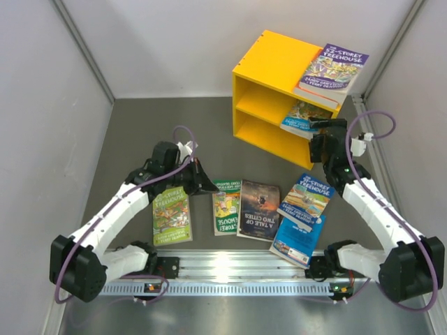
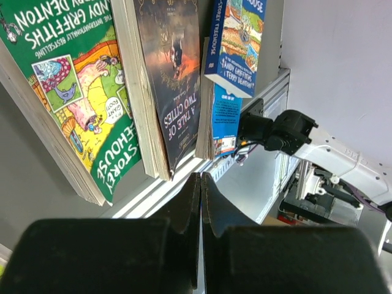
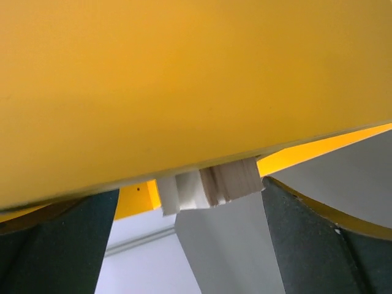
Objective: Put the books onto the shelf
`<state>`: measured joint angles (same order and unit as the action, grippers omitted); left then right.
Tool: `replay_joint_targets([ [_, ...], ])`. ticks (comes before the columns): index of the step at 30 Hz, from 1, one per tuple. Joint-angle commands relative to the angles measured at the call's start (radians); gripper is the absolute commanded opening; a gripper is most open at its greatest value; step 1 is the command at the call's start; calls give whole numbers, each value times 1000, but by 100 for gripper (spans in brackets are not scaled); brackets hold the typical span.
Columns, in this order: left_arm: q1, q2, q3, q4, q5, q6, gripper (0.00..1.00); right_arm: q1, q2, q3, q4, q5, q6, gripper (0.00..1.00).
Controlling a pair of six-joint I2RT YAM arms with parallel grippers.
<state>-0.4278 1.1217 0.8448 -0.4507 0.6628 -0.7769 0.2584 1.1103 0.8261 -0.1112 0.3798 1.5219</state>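
**Ana:** Yellow and boxy, the shelf stands at the far right of the table, its open front turned toward the arms. Where are the books?

**Ben:** A purple Treehouse book lies flat on the shelf's top. A teal-covered book rests on the middle board in the upper compartment, with its near end poking out the front.

**Ana:** And the right gripper?

**Ben:** It is right at that book, jaws spread wide. In the wrist view the pages sit between the two fingers with gaps on both sides. It looks unclamped, though the view is too close to rule out a light touch.

**Ana:** The rest?

**Ben:** Five lie on the table near the arms: a green book, a smaller green-and-yellow book, the dark Tale of Two Cities, and a blue Treehouse book lying atop a plain blue book.

**Ana:** Left gripper?

**Ben:** Clenched on nothing, well above the far edge of the smaller green-and-yellow book.
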Motion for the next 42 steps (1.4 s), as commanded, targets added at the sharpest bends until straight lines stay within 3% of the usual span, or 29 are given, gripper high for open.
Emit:
replay_joint_targets([
  [1, 4, -30, -19, -2, 27, 30, 3, 7, -58, 2, 39, -28, -92, 99],
  [7, 4, -40, -47, 0, 20, 22, 5, 48, -141, 8, -11, -185, -241, 100],
  [10, 4, -33, -56, 7, 29, 24, 12, 117, -173, 7, -65, -231, -313, 100],
  [14, 3, -10, -78, 7, 34, 53, 45, 296, -214, -25, -139, -240, -377, 100],
  [15, 1, 9, -91, 9, 29, 57, 63, 327, -221, -36, -156, -236, -387, 100],
  [19, -44, 73, -104, 7, -5, 64, 88, 449, -247, -102, -240, -214, -385, 100],
  [24, -219, 177, -75, 62, -139, 25, 94, 513, -182, -73, -373, -216, -442, 100],
  [27, -259, 251, -56, 60, -205, -1, 94, 513, -139, -53, -435, -226, -459, 100],
  [33, -261, 297, 14, -135, -419, 25, 93, 527, -173, -139, -439, -280, -433, 100],
  [42, -210, 138, 129, -443, -802, 97, 95, 541, -294, -254, -472, -285, -404, 100],
])
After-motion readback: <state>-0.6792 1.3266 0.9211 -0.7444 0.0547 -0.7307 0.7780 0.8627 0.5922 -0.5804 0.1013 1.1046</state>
